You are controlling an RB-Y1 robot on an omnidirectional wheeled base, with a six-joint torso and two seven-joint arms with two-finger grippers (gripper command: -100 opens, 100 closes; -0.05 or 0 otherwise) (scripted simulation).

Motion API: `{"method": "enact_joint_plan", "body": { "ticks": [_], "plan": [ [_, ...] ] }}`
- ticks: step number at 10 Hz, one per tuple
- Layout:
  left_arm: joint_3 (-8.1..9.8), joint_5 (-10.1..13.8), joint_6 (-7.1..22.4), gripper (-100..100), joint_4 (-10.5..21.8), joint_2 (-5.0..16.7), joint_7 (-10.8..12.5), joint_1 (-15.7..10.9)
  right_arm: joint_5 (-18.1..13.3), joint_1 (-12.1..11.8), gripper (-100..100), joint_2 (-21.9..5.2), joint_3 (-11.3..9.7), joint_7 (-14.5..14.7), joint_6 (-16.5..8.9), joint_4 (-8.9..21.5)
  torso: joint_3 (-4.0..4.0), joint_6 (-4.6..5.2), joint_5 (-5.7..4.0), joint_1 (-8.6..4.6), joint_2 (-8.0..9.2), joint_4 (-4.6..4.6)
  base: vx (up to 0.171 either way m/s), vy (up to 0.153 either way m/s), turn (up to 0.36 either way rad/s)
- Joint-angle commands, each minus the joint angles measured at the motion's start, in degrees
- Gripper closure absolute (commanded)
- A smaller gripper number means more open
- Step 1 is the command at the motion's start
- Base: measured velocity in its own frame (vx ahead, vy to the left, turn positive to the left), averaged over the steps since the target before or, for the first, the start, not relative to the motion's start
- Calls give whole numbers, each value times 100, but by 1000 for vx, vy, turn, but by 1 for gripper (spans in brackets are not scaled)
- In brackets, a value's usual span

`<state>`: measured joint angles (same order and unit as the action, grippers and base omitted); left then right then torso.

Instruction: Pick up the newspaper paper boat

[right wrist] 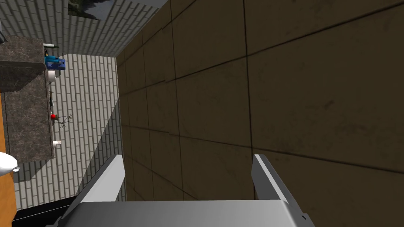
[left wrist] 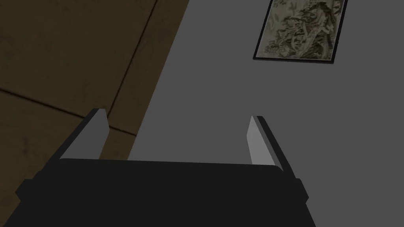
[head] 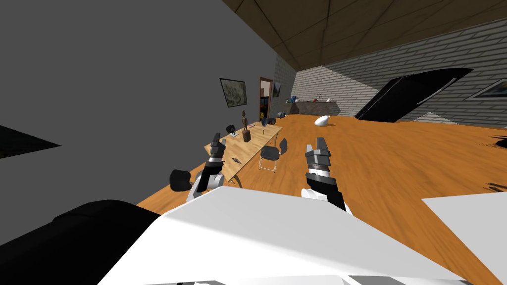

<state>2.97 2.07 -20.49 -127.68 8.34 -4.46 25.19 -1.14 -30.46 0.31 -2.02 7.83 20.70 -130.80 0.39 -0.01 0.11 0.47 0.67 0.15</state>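
Closest to us are our two arms, held up side by side and pointing forward and upward. Our left tool [head: 216, 136] lines up with the near end of a long wooden bench [head: 257, 141]. In its wrist view its two fingers [left wrist: 96, 134] stand wide apart with nothing between them. Our right tool [head: 316, 144] is over the wooden floor [head: 396, 158], to the right of the bench. Its fingers [right wrist: 110, 179] are also spread wide and hold nothing.

On the bench's near end, just beside the left tool in the head view, lies a small dark pointed thing [head: 236, 160]. It is too small for us to tell whether it is the paper boat, and we cannot pick the boat out with certainty anywhere else.

Farther along the bench stands a tall brown figure [head: 246, 132], with a small yellow thing [head: 263, 132] beyond it. One black chair stands on the open side of the bench. Another black chair [head: 179, 179] is at its near end, by the grey wall [head: 124, 99], which carries a framed picture [head: 233, 92]. A white rounded thing [head: 322, 119] lies on the floor well beyond the bench, in front of a stone bench [head: 317, 107] against the brick wall.
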Motion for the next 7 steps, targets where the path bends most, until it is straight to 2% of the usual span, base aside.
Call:
{"method": "enact_joint_plan", "body": {
  "ticks": [1, 3, 5, 7],
  "plan": [
    [248, -146, 84, -100, 235, 19, -114, -15, 0, 0, 0, 0, 0, 0, 0, 0, 0, 0, 0, 0, 0, 0, -203, 143, 33],
    [443, -251, 160, -100, 460, 14, -198, -59, 0, 0, 0, 0, 0, 0, 0, 0, 5, 0, 2, 6, 8, 2, -182, 114, 25],
    [629, -353, 256, -100, 725, 18, -286, -118, 0, 0, 0, 1, -1, 0, 0, 0, -2, 0, -3, -21, -4, 0, -141, 45, 22],
    [799, -447, 376, -100, 1043, 55, -374, -197, 0, -1, 0, 1, -1, 0, 0, 0, -14, 1, -6, -33, -25, -5, -83, 28, 23]
  ]
}}
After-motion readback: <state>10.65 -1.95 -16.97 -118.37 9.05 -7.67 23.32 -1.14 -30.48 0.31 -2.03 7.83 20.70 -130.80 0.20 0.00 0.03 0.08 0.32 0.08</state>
